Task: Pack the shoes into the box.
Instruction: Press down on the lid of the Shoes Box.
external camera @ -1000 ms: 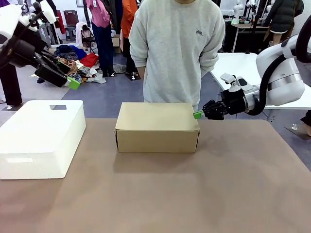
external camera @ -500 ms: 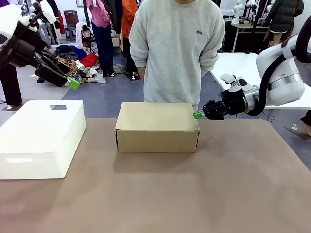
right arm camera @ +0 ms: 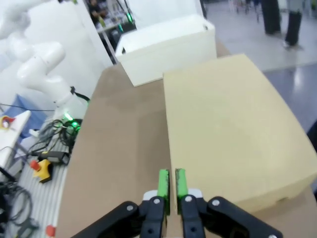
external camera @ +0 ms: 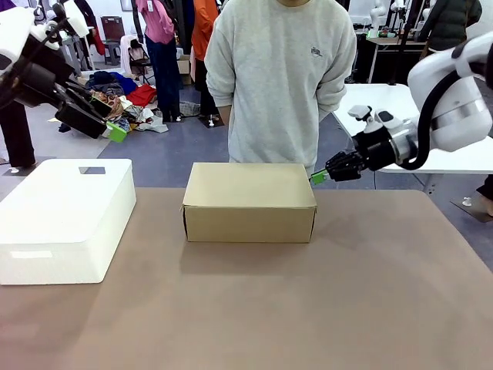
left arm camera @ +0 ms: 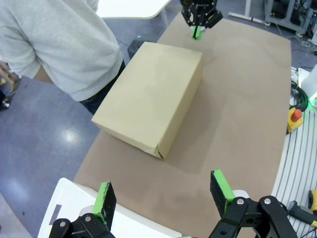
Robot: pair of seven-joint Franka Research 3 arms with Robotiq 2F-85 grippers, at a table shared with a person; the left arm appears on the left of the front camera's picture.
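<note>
The right claw (external camera: 317, 177) has lifted slightly off the box (external camera: 249, 200).

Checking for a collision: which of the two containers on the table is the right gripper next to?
The brown cardboard box, lid closed; the right gripper is at its far right corner. The white bin sits far left.

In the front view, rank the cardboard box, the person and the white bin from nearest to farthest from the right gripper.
1. Cardboard box, its far right corner just beside the right gripper.
2. Person, behind the box.
3. White bin, at the table's left end.

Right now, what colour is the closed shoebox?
Plain brown cardboard shoebox, clearest in the front view.
</note>
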